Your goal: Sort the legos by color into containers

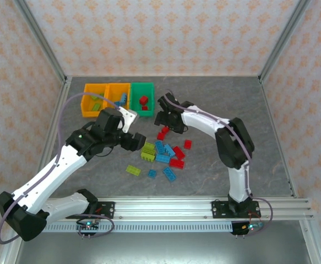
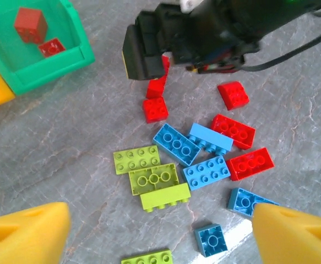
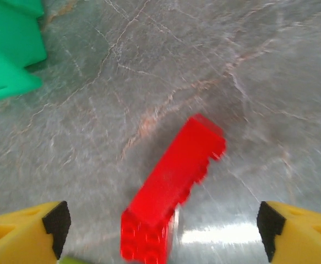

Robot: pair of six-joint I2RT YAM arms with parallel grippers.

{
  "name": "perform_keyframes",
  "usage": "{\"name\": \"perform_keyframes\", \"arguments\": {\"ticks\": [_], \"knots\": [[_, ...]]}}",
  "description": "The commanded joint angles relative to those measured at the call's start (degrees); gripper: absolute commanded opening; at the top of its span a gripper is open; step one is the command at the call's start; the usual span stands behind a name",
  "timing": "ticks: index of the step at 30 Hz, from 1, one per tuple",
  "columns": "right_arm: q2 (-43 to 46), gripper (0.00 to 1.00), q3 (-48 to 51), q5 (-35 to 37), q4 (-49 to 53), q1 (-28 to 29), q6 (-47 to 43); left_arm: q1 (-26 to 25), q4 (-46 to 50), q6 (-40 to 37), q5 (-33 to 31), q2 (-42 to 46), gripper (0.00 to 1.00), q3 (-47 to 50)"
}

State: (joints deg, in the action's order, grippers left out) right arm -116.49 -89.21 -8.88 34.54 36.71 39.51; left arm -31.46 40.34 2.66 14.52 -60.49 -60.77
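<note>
Loose legos lie mid-table: red (image 1: 177,163), light blue (image 1: 163,148) and lime green (image 1: 147,151). At the back left stand the containers. The left orange bin (image 1: 86,100) holds lime pieces. Blue pieces lie in the middle orange bin (image 1: 112,91), and the green bin (image 1: 142,88) holds red ones (image 2: 29,25). My left gripper (image 1: 134,142) hovers open over the pile's left side. Lime bricks (image 2: 153,179) and a small blue brick (image 2: 211,240) lie ahead of its yellow fingertips (image 2: 25,234). My right gripper (image 3: 163,231) is open with a long red brick (image 3: 174,181) between its spread fingers, untouched.
The right arm's black wrist (image 2: 177,38) hangs over red bricks (image 2: 156,109) close to the green bin's corner (image 3: 9,60). Patterned walls with metal posts close in the table on three sides. A metal rail (image 1: 166,209) runs along the near edge.
</note>
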Motion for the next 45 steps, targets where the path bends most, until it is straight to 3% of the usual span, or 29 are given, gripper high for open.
{"name": "perform_keyframes", "arguments": {"ticks": [1, 5, 11, 17, 20, 24, 36, 40, 43, 45], "knots": [[-4.3, 0.78, -3.3, -2.1, 0.7, -1.6, 3.2, 0.1, 0.5, -5.1, -3.1, 2.8, 0.93, 2.0], [-5.6, 0.59, -3.3, -2.3, 0.5, -1.7, 4.2, 0.1, 0.5, -5.1, -7.2, 4.9, 0.97, 2.6], [2.8, 0.27, 2.2, 4.1, -0.6, -2.1, 3.6, 0.1, -0.3, -4.7, -10.5, 7.4, 0.99, 3.6], [17.0, 0.13, 7.3, 4.5, -6.6, -1.6, -3.9, 0.1, -1.2, -4.6, -14.1, 9.6, 1.0, 4.6], [18.1, 0.13, 4.7, 3.0, -9.1, 0.8, -13.1, 0.1, -1.2, -4.7, -15.1, 10.1, 1.0, 4.8], [11.1, 0.12, -5.5, 2.2, -7.3, 4.3, -23.9, 0.1, -1.2, -5.0, -16.6, 10.5, 1.0, 5.0], [-22.7, 0.16, -47.7, 14.0, 4.0, 4.6, -32.2, 0.1, -0.4, -5.3, -20.0, 9.6, 1.0, 5.4], [-29.3, 0.27, -56.6, 15.6, 5.6, 4.4, -32.1, 0.1, 0.3, -4.8, -24.1, 9.0, 1.0, 5.0], [-29.7, 0.5, -58.2, 14.5, 7.0, 4.4, -30.8, 0.1, 0.4, -4.6, -25.8, 9.2, 1.0, 5.2], [-27.9, 0.52, -57.2, 14.2, 7.7, 4.4, -30.8, 0.1, 0.4, -4.4, -27.2, 9.2, 1.0, 5.3]]}}
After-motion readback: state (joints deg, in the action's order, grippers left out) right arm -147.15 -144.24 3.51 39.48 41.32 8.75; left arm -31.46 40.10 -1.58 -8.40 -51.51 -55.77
